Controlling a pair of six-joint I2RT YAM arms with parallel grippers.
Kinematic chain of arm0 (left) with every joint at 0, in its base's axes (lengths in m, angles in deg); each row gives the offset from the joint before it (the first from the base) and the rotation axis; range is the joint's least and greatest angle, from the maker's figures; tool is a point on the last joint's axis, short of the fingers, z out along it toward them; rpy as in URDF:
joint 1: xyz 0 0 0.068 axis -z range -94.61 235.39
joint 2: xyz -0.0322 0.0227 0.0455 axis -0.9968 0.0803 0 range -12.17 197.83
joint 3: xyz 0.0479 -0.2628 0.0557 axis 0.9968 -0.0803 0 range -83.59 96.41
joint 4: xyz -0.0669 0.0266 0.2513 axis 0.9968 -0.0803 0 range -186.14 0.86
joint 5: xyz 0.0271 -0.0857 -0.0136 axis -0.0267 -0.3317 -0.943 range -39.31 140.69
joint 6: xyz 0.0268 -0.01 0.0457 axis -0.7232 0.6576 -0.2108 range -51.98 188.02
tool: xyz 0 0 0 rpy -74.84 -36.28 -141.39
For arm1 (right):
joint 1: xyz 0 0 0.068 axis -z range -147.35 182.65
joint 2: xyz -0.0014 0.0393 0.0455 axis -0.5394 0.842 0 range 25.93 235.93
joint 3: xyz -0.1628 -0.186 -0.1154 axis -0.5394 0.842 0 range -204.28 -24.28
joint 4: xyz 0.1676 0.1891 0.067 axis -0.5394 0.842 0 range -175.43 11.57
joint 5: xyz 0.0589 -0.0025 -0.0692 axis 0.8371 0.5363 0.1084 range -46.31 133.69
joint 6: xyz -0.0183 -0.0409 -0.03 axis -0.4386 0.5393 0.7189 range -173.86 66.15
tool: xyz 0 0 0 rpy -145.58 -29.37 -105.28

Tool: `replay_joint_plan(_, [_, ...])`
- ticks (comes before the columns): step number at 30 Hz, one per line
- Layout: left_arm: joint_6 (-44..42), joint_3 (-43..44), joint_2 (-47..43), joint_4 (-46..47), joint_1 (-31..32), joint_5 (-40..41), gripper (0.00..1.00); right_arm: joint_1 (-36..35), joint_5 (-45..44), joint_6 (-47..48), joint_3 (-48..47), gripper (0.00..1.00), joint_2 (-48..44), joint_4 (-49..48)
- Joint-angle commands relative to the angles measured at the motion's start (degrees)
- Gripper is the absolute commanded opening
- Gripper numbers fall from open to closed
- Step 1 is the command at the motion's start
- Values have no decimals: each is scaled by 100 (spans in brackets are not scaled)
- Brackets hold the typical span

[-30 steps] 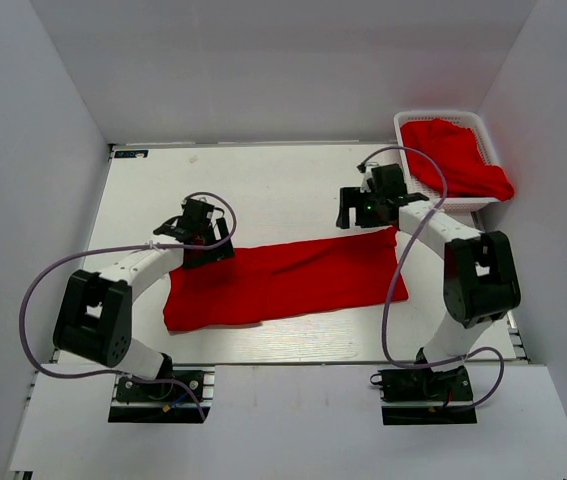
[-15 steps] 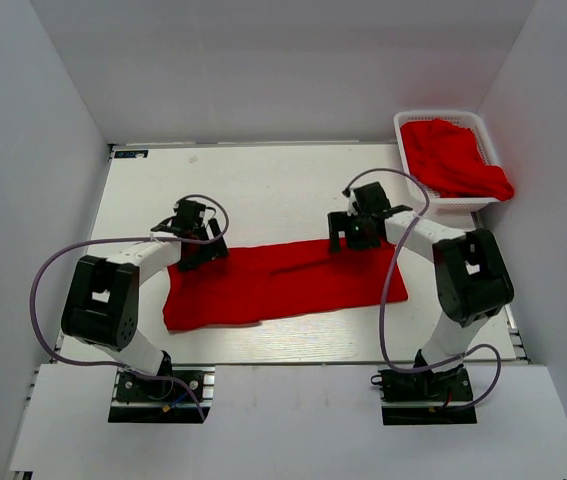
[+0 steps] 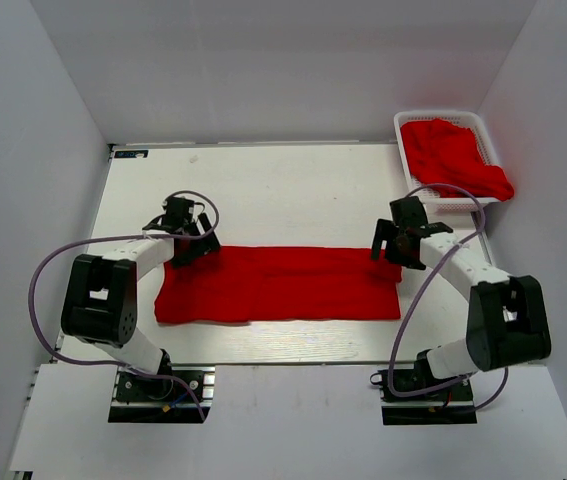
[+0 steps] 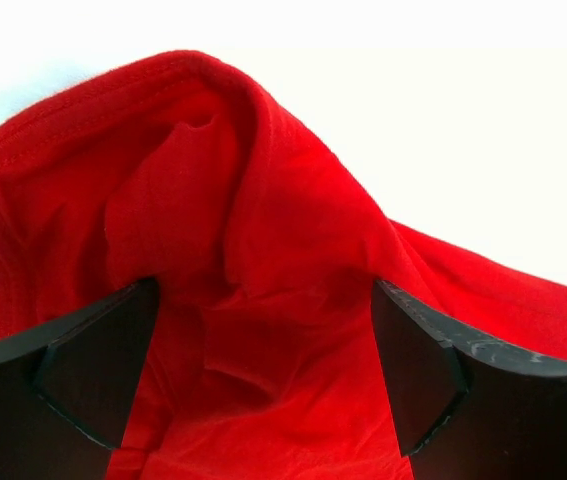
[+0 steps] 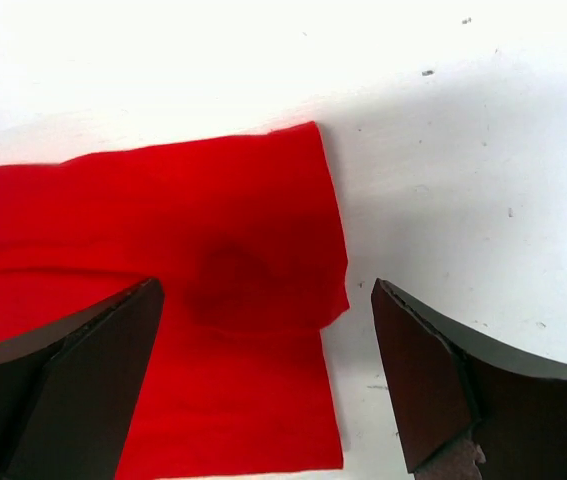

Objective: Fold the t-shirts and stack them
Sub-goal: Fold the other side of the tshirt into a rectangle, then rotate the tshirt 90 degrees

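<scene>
A bright red t-shirt [image 3: 278, 283] lies on the white table as a long flat strip running left to right. My left gripper [image 3: 191, 248] is at the strip's far left corner. In the left wrist view it [image 4: 263, 375] stands open, with bunched red cloth [image 4: 213, 200] rising between the two dark fingers [image 4: 98, 370]. My right gripper [image 3: 393, 248] is over the strip's far right corner. It [image 5: 263, 375] is also open, above the shirt's right edge [image 5: 293, 250], with nothing gripped. Another red t-shirt [image 3: 453, 155] lies crumpled in the basket.
The white lattice basket [image 3: 441, 116] stands at the back right corner of the table [image 3: 283, 190], with cloth hanging over its right rim. Grey walls close in the table on three sides. Purple cables loop from both arms.
The strip was slanted and now lies level. My right gripper swung in towards the middle, then out right to the shirt's corner. My left gripper shifted a little left.
</scene>
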Motion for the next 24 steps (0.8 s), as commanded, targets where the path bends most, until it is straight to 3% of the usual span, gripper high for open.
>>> replay_joint_plan(1, [-160, 20, 256, -174, -156, 148, 97, 16, 213, 158, 87, 90, -381, 62])
replay_joint_plan(6, [-529, 1152, 642, -200, -156, 95, 99, -28, 1602, 994, 87, 90, -619, -562])
replay_joint_plan(12, [-723, 2235, 740, -648, -156, 165, 99, -151, 2746, 1075, -88, 90, -66, -1265])
replay_joint_plan(17, [-689, 1955, 151, -859, -33, 290, 99, -274, 2897, 864, -19, 90, 505, -1573])
replay_joint_plan(22, [-346, 473, -149, 70, 19, -826, 99, -283, 2809, 610, 437, 90, 585, -1881])
replay_joint_plan(24, [-275, 276, 70, 413, 19, -1151, 99, -318, 2826, 478, 570, 90, 620, -1969])
